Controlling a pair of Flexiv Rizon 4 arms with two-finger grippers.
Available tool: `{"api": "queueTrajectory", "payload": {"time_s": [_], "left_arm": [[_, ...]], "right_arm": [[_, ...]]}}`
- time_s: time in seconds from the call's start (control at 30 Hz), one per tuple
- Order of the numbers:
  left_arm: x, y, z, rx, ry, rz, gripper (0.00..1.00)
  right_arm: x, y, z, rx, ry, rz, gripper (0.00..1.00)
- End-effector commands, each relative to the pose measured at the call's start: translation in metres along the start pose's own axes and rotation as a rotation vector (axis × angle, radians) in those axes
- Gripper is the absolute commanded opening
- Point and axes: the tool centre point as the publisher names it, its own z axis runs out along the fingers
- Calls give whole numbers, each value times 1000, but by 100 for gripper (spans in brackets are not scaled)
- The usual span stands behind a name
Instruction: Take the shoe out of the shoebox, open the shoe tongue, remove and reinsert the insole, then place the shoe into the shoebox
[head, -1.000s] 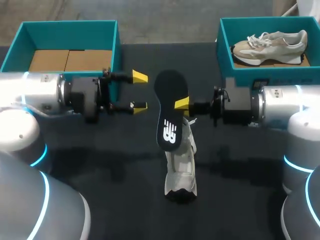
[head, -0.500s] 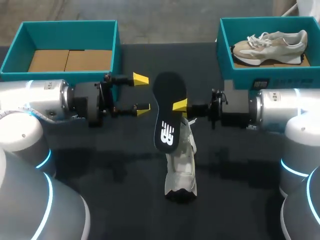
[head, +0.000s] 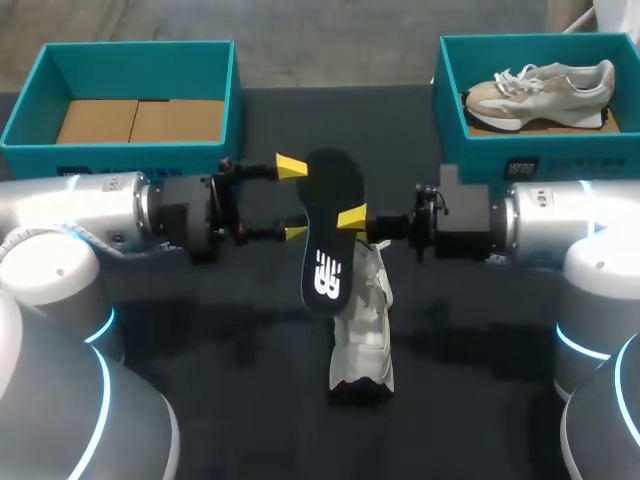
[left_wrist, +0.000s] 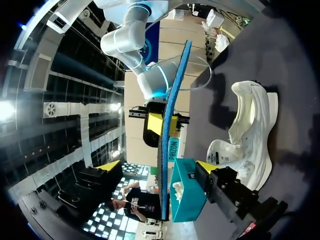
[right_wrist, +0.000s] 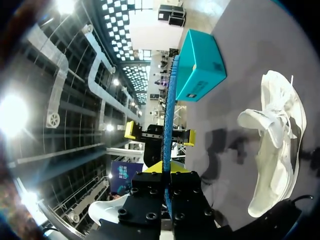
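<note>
A black insole (head: 330, 225) hangs upright above the table with my right gripper (head: 352, 217) shut on its right edge. My left gripper (head: 294, 198) is open at the insole's left edge, one yellow tip above and one below. In the left wrist view the insole (left_wrist: 167, 135) is edge-on between my left gripper's (left_wrist: 156, 165) open fingers, not touching either. The right wrist view shows the insole (right_wrist: 170, 115) rising from my right gripper (right_wrist: 166, 167). A white shoe (head: 362, 320) lies on the dark table below the insole. The empty teal shoebox (head: 230, 75) stands at the back left.
A second teal box (head: 450, 100) at the back right holds a beige shoe (head: 540, 85). The left box shows brown cardboard (head: 140, 120) on its floor. Both arms stretch across the table's middle, in front of the boxes.
My left gripper has moved right until its open fingers stand at the insole's edge. The right gripper has shifted the insole slightly left.
</note>
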Motion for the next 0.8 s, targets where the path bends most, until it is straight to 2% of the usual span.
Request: {"api": "queueTrajectory", "payload": {"time_s": [0.03,0.07,0.23,0.43,0.5,0.8], "left_arm": [[2,0,4,-7,-14,-4,81],[3,0,4,-8,-14,-4,80],[6,-1,7,-4,-19,-8,62],[7,-3,10,0,-18,-8,56],[7,-3,10,0,-18,-6,50],[10,-2,9,-10,-14,-8,44]], "right_arm": [[1,0,8,7,-10,1,0],[0,-1,8,9,-11,2,0],[-2,-1,10,21,-8,7,0],[-2,-1,11,32,-13,7,0],[-4,-1,10,33,-13,8,0],[-7,-2,8,26,-27,9,0]]}}
